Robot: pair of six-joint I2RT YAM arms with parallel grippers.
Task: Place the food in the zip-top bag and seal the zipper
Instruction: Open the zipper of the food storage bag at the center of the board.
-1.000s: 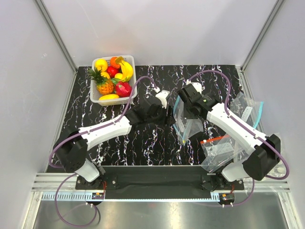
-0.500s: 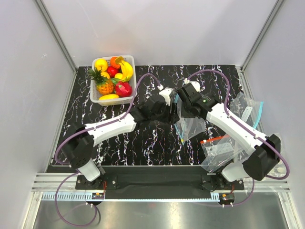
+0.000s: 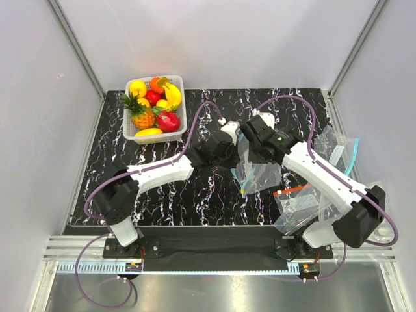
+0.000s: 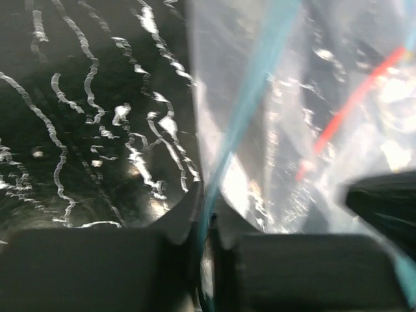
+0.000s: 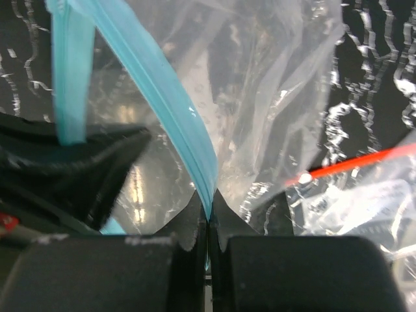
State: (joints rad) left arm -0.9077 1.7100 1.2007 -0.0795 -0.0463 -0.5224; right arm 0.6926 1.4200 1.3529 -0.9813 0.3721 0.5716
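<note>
Overhead, the bag sits mid-table between my arms, and the fruit lies in the far-left basket. Only the wrist views show the grips: my left gripper and my right gripper are each clamped shut on the bag's teal zipper.

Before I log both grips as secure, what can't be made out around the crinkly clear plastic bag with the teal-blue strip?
Top view: wrists cover both grips on the crinkly clear plastic bag.
Left wrist view: blurred; left gripper pinches the teal-blue strip, dark shape cut off at right.
Right wrist view: right gripper pinches the strip; top edge cuts off the bag.
</note>
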